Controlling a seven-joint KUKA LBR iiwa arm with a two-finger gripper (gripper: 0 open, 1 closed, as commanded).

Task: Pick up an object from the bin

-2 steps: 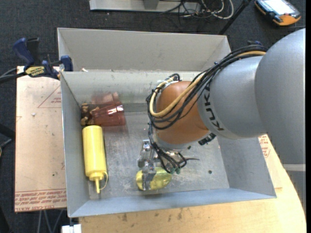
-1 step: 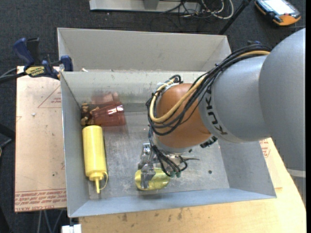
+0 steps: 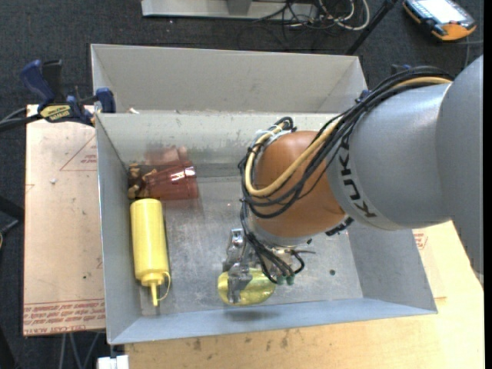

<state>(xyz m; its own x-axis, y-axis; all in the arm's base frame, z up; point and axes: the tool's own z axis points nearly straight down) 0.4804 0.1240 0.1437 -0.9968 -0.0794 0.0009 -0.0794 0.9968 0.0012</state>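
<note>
- Yellow-green lump (image 3: 255, 292) is lying by the bin's (image 3: 307, 314) front wall, right under the gripper (image 3: 244, 275) (touching it, seemingly).
- Gripper is hanging there; spread or pinching, cannot tell.

A yellow bottle (image 3: 148, 241) lies along the bin's (image 3: 231, 83) left wall (nozzle toward the front); a red cup (image 3: 173, 183) lies behind it.

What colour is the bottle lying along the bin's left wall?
Yellow; the bottle shows best in the camera view.
</note>
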